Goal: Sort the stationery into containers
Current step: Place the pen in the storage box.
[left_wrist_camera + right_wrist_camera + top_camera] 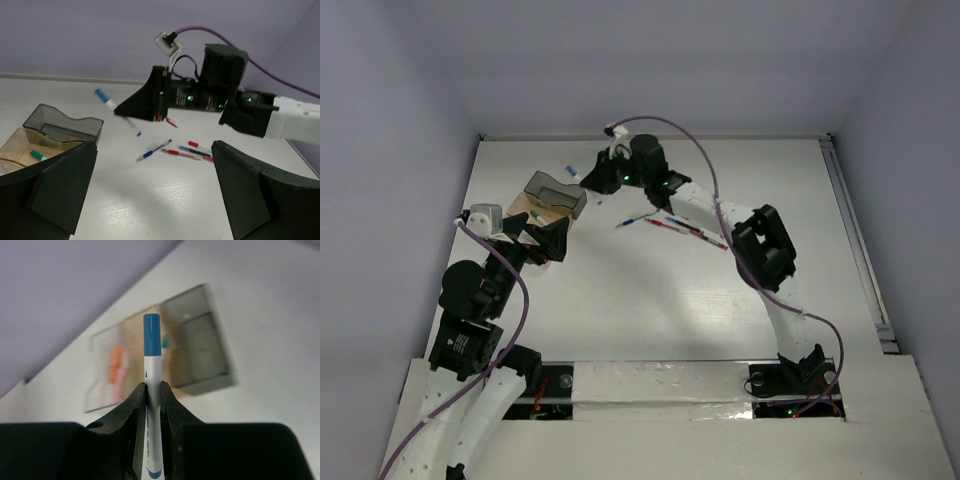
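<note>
Now | right tool (pixel 152 388) grips one blue-capped marker (pixel 152 357) | smoky tray (pixel 75 131): one

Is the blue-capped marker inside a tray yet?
No, out. The right end effector pinches the blue-capped marker in the air, outside the trays.

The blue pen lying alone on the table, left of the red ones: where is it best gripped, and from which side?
Probably mid-barrel on the blue pen, from straight above, closing across its width. It lies flat on the table, apart from the red pens, so both long sides are free.
</note>
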Robot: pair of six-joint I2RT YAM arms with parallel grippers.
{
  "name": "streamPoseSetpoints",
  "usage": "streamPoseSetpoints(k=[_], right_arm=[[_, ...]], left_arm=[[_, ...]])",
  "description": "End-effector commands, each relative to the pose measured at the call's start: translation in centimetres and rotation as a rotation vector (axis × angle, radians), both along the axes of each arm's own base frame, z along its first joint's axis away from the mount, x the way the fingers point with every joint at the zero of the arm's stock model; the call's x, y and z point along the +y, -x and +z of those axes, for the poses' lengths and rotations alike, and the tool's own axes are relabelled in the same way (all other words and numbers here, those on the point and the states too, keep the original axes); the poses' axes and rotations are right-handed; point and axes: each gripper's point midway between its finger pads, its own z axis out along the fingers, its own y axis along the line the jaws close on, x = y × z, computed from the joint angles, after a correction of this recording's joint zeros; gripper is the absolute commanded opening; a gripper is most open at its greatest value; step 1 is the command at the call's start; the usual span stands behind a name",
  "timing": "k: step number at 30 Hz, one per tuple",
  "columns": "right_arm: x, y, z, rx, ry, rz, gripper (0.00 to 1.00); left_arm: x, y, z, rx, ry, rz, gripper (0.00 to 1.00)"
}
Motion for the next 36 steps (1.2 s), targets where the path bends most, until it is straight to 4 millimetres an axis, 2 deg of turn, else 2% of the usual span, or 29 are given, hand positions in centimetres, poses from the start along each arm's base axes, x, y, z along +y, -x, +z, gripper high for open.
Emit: streamPoseSetpoints(k=[1, 2, 3, 5, 6, 7, 8, 9, 10, 11, 14, 15, 21, 25, 28, 32, 33, 36], right_arm=[[5.5, 4.3, 3.3, 0.004, -0.152, 0.157, 0.00], [6.6, 4.5, 2.1, 0.026, -0.154, 0.172, 0.00], [7.8, 5.2, 3.2, 0.014, -0.181, 0.194, 0.00], [9.0, 5.6, 3.2, 0.031, -0.221, 0.212, 0.00], [10.0, 6.0, 2.0, 0.047, -0.220, 0.221, 0.00], [10.3, 5.6, 2.7, 0.040, -0.238, 0.216, 0.00], [11.0, 6.0, 2.5, 0.042, -0.240, 0.224, 0.00], [11.4, 5.5, 0.7, 0.067, -0.219, 0.216, 0.00], [12.0, 5.9, 0.4, 0.064, -0.213, 0.225, 0.00], [12.8, 6.0, 1.5, 0.040, -0.228, 0.236, 0.00], [13.6, 5.0, -0.3, 0.054, -0.197, 0.221, 0.00], [14.1, 5.2, -0.6, 0.052, -0.199, 0.220, 0.00], [14.7, 3.4, -2.2, 0.033, -0.208, 0.156, 0.00], [15.2, 3.9, -3.2, 0.042, -0.192, 0.172, 0.00], [15.1, 4.1, -3.7, 0.049, -0.178, 0.175, 0.07], [15.0, 4.0, -3.5, 0.036, -0.164, 0.177, 0.26], [15.0, 4.1, -3.8, 0.049, -0.149, 0.179, 0.29], [15.0, 4.4, -3.2, 0.031, -0.145, 0.198, 0.38]], left_arm=[[0.5, -0.2, 0.6, -0.027, 0.014, 0.026, 0.99], [0.5, -0.2, 0.6, -0.027, 0.014, 0.027, 0.99], [0.7, -0.3, 0.6, -0.026, 0.015, 0.036, 0.99], [0.7, -0.2, 0.6, -0.029, 0.016, 0.036, 0.99], [0.7, -0.2, 0.6, -0.029, 0.016, 0.036, 0.99], [0.7, -0.3, 0.6, -0.028, 0.014, 0.035, 0.99], [0.7, -0.3, 0.6, -0.027, 0.012, 0.037, 0.99], [0.7, -0.4, 0.5, -0.026, 0.010, 0.037, 0.99], [0.7, -0.4, 0.5, -0.024, 0.008, 0.035, 0.99], [0.7, -0.5, 0.4, -0.023, 0.006, 0.036, 0.99], [0.8, -0.5, 0.5, -0.026, 0.004, 0.040, 0.99], [0.7, -0.5, 0.5, -0.028, 0.004, 0.036, 0.99], [0.5, -0.5, 0.5, -0.028, 0.004, 0.022, 0.99], [0.6, -0.6, 0.5, -0.031, 0.001, 0.025, 0.99], [0.6, -0.5, 0.5, -0.031, 0.001, 0.022, 0.99], [0.5, -0.6, 0.4, -0.030, 0.000, 0.019, 0.99], [0.4, -0.6, 0.4, -0.027, -0.001, 0.018, 0.99], [0.4, -0.6, 0.4, -0.028, -0.001, 0.015, 0.99]])
